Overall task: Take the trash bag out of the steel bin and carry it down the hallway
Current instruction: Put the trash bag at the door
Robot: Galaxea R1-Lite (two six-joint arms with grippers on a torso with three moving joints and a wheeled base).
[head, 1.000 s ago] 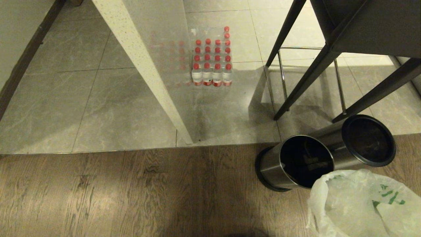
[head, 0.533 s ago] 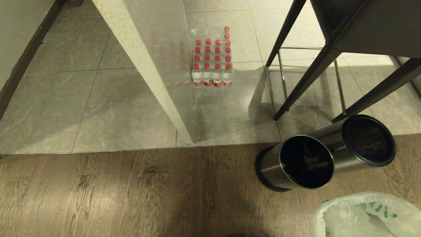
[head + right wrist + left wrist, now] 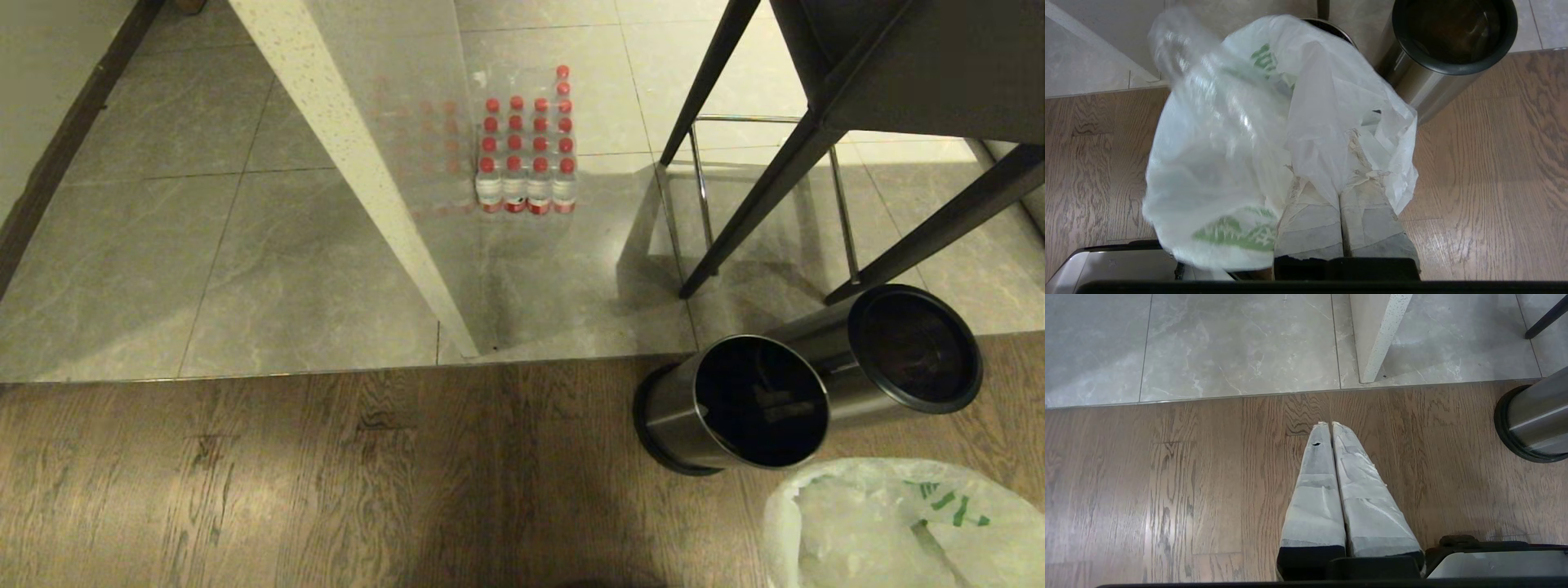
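Right tool [image 3: 1340,179] clamped on trash bag [image 3: 1229,163], steel bin [image 3: 1437,61] just beyond; left tool [image 3: 1331,424] together, empty.

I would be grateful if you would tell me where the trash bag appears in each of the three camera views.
Head view: the trash bag fills the lower right corner, just below the steel bin.
Left wrist view: the bag is not in it; only a bin's base shows at the right edge.
Right wrist view: it fills the centre, pinched in the right gripper.
Shared landmark: the seam where wood floor meets grey tiles.
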